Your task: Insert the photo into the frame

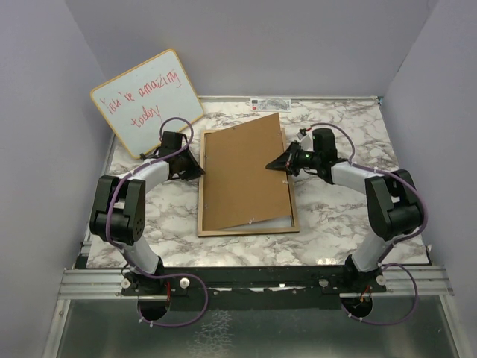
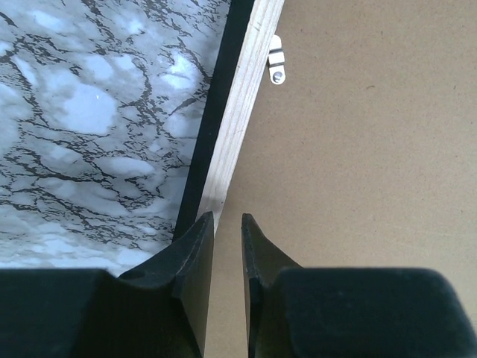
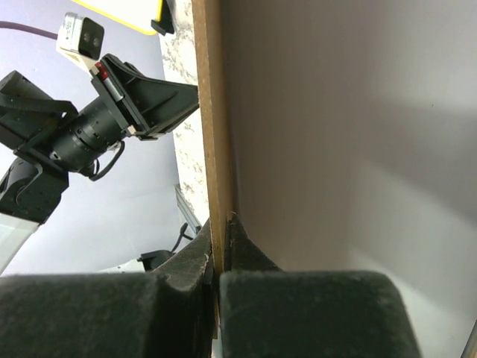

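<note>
The frame (image 1: 246,230) lies flat on the marble table, light wood side up. In the left wrist view its pale rail (image 2: 238,112) has a black outer side. A plain brown board (image 1: 242,179) rests askew in it, its right edge lifted. My right gripper (image 1: 272,162) is shut on that edge, and the board (image 3: 209,112) is pinched edge-on between its fingertips (image 3: 223,224). A pale surface lies beside the board; I cannot tell what it is. The photo's picture side is hidden. My left gripper (image 1: 197,170) hovers at the frame's left rail, its jaws (image 2: 227,218) slightly apart and empty.
A wood-edged whiteboard (image 1: 145,101) with red handwriting leans at the back left. A small metal turn clip (image 2: 276,61) sits on the brown board, beside the frame's rail. Grey walls close in the table on three sides. The left arm (image 3: 97,127) shows in the right wrist view.
</note>
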`<state>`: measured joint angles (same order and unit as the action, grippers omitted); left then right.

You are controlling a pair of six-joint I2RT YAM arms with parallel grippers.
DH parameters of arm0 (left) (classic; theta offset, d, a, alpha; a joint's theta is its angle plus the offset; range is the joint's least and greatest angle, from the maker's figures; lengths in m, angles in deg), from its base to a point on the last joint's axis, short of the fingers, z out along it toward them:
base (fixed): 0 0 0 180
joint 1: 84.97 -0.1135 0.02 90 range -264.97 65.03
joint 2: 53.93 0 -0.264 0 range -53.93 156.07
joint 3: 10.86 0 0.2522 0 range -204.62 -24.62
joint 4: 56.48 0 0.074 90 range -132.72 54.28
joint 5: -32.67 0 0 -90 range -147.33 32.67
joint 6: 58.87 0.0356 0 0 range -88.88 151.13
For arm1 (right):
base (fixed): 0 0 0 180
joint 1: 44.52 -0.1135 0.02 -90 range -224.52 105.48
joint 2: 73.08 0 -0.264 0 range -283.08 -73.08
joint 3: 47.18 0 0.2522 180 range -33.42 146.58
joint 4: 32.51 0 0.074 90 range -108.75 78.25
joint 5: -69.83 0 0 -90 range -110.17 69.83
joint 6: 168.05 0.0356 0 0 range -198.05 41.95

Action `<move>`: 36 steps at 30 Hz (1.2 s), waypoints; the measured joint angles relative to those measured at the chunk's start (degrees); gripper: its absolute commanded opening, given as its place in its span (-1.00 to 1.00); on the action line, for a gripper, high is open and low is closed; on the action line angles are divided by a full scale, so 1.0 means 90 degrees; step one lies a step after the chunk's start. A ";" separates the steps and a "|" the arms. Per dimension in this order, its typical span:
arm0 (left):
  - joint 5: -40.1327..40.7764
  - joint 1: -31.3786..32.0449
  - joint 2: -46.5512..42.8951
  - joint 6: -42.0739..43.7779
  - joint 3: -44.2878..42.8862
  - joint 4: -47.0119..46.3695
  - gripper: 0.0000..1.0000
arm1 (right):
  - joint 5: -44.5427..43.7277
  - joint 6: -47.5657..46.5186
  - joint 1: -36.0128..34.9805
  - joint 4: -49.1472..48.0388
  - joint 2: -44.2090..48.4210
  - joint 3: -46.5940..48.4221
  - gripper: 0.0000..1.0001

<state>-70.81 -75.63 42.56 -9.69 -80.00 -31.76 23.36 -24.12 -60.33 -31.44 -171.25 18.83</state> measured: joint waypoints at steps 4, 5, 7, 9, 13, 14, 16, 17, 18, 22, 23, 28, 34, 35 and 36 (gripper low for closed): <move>-0.0039 0.0000 0.0019 0.0024 0.0000 -0.0005 -0.57 | 0.0143 -0.0185 0.0005 -0.0002 -0.0189 0.0117 -0.98; -0.0049 0.0000 0.0022 0.0036 0.0000 -0.0005 -0.57 | 0.0180 -0.0231 0.0005 -0.0002 -0.0238 0.0131 -0.98; -0.0056 0.0000 0.0022 0.0046 0.0000 -0.0007 -0.57 | 0.0245 -0.0323 0.0010 0.0019 -0.0338 0.0160 -0.90; -0.0066 0.0000 0.0022 0.0063 0.0000 -0.0007 -0.57 | 0.0274 -0.0372 0.0015 0.0044 -0.0403 0.0197 -0.75; -0.0070 0.0000 0.0022 0.0073 -0.0019 0.0000 -0.56 | 0.0277 -0.0561 0.0015 0.0296 -0.0464 0.0294 -0.45; -0.0073 0.0000 0.0022 0.0080 -0.0044 0.0019 -0.55 | 0.0272 -0.0622 0.0015 0.0432 -0.0478 0.0357 -0.35; -0.0073 0.0000 0.0022 0.0097 -0.0134 0.0080 -0.53 | 0.0262 -0.0750 0.0012 0.0733 -0.0508 0.0527 -0.27; -0.0073 0.0000 0.0022 0.0107 -0.0168 0.0087 -0.52 | 0.0248 -0.0821 0.0012 0.0860 -0.0517 0.0607 -0.24; -0.0073 0.0000 0.0022 0.0119 -0.0228 0.0114 -0.51 | 0.0238 -0.0874 0.0012 0.0979 -0.0529 0.0680 -0.20; -0.0073 -0.0027 0.0022 0.0146 -0.0350 0.0160 -0.45 | 0.0185 -0.1115 0.0012 0.1438 -0.0634 0.0911 -0.14; -0.0073 -0.0034 0.0022 0.0160 -0.0369 0.0180 -0.40 | 0.0165 -0.1178 0.0012 0.1559 -0.0670 0.0952 -0.10; -0.0073 -0.0087 0.0029 0.0194 -0.0432 0.0277 -0.17 | 0.0000 -0.1627 0.0012 0.2426 -0.0884 0.1321 0.31; -0.0066 -0.0141 0.0078 0.0279 -0.0714 0.0362 0.31 | -0.0270 -0.2317 0.0000 0.3446 -0.0916 0.1877 0.52; -0.0063 -0.0148 0.0087 0.0294 -0.0753 0.0389 0.34 | -0.0318 -0.2419 -0.0002 0.3597 -0.0916 0.1962 0.52; -0.0053 -0.0158 0.0100 0.0306 -0.0794 0.0410 0.37 | -0.0372 -0.2518 0.0000 0.3733 -0.0916 0.2040 0.53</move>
<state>-71.29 -77.05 43.46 -6.94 -87.14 -28.06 20.01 -46.79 -60.33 2.16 -179.49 37.19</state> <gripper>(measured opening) 0.636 0.757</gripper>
